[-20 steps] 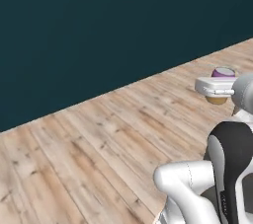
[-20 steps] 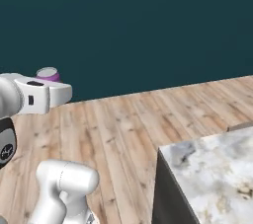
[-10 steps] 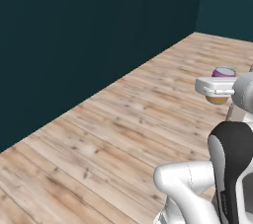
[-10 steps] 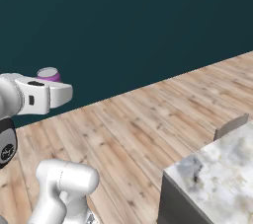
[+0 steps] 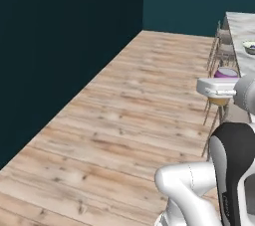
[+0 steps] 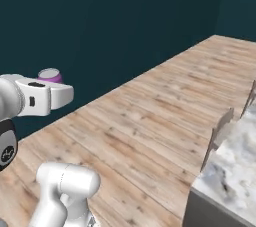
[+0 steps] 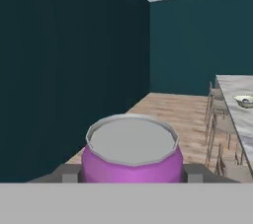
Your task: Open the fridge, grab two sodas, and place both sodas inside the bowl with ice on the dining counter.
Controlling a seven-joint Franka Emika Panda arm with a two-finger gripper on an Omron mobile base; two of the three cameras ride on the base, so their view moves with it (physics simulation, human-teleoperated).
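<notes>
Teal wall [image 5: 64, 60] on the left, plank floor [image 5: 144, 105] beside it. Then the purple soda [image 7: 132, 156], a short cylinder with a flat grey lid and an orange lower band, stands upright, long axis vertical, clamped between the gripper [image 7: 131, 172] fingers above the floor. Far right, the dining counter [image 7: 237, 102] carries the pale bowl [image 7: 245, 100].
</notes>
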